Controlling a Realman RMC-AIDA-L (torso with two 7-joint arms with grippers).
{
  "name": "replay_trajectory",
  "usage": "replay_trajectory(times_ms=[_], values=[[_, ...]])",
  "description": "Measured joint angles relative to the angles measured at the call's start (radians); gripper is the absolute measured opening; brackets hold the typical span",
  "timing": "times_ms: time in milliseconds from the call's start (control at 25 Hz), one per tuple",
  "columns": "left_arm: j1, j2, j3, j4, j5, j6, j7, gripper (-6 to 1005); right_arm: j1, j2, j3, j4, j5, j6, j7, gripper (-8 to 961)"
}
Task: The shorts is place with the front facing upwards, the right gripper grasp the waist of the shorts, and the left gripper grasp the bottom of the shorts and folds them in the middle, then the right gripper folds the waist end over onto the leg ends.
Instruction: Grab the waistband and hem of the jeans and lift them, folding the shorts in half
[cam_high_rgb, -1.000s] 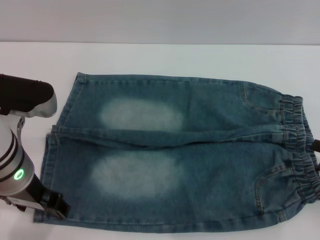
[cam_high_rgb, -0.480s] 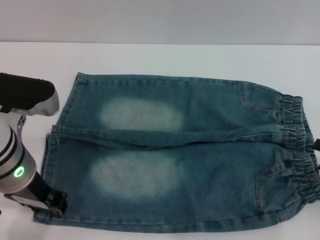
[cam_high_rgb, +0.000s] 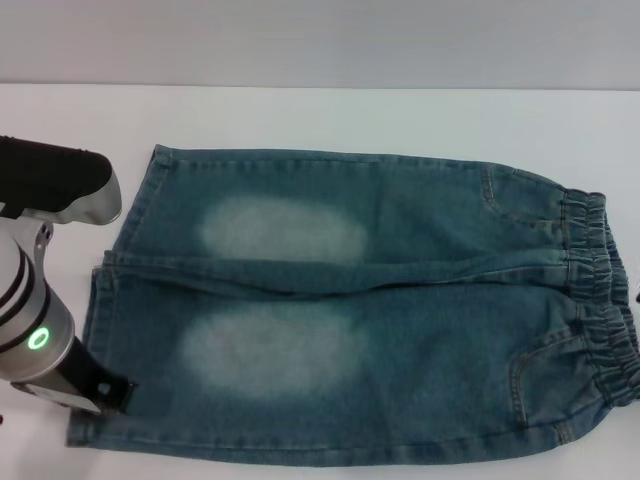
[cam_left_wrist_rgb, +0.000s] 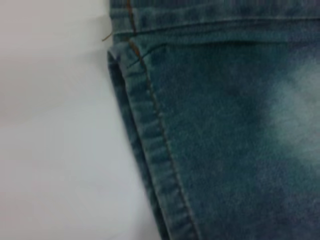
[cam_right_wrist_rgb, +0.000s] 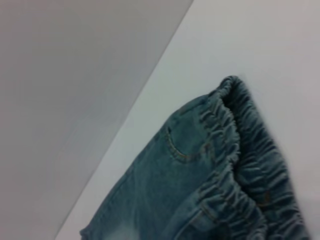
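The blue denim shorts (cam_high_rgb: 400, 300) lie flat on the white table (cam_high_rgb: 300, 115), front up, with the legs pointing left and the waist to the right. Both legs carry pale faded patches. The gathered waist end (cam_high_rgb: 598, 300) is at the right edge. The straight leg hems, the bottom of the shorts (cam_high_rgb: 92, 330), are at the left. My left gripper (cam_high_rgb: 108, 393) hangs at the near leg's hem corner, on the silver arm with the green light. The left wrist view looks closely down on that hem (cam_left_wrist_rgb: 150, 150). The right wrist view shows the ruffled waistband (cam_right_wrist_rgb: 240, 165) and a pocket. The right gripper is out of view.
The table's far edge (cam_high_rgb: 320, 86) meets a grey wall behind the shorts. Bare white tabletop lies beyond the shorts and to the left of the leg hems, around my left arm (cam_high_rgb: 40, 260).
My left gripper has shifted slightly up and back along the near hem corner. A dark tip seen earlier at the right edge beside the waistband has slid almost out of the picture.
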Motion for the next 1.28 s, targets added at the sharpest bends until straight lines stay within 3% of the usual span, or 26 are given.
replay_trajectory(times_ms=[160,1280], values=[[-0.002,-0.001,-0.003,0.013,-0.005,-0.002,0.0,-2,-0.004,0.0,0.015,-0.001,-0.031,0.002,-0.009,803],[-0.025,-0.003,-0.016,0.015,-0.011,0.004,-0.002,20,0.002,0.0,0.01,0.06,-0.067,-0.009,-0.055,801]])
